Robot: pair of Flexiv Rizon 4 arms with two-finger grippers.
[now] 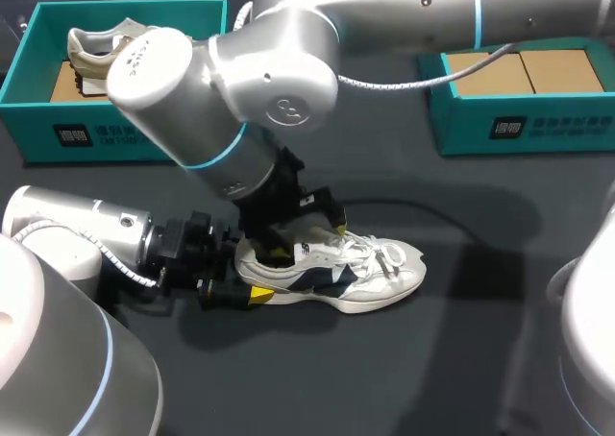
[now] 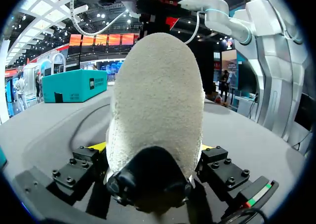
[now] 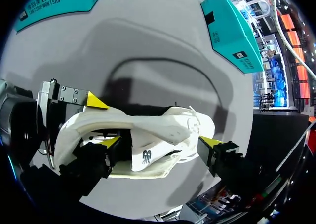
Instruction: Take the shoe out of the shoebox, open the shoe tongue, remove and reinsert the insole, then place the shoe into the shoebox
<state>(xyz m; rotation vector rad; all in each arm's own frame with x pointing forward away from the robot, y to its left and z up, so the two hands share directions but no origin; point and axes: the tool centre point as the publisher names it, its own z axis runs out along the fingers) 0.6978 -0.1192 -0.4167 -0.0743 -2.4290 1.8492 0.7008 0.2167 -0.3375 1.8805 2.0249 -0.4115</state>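
Shoe (image 1: 336, 273) is found out of the boxes, set upright on its sole near the middle of the table (image 1: 404, 378), with the toe to the robot's right and the heel to its left. The heel is grasped by the left gripper (image 1: 248, 280), with 1 yellow-tipped finger pressed to each side; that arm is laid low, in from the left. The right gripper (image 3: 160, 141) is held over the collar from above, released. Its 2 fingers are spread wide, 1 tip sunk in the shoe's opening, the other over the laces, with the tongue seen between them. The right arm is stretched in from the far right, past the middle. 2 teal boxes are noted at the far side of the table. A 2nd shoe (image 1: 96, 52) is seen inside the left box (image 1: 125, 133); the right box (image 1: 538, 119) has its cardboard floor in view.
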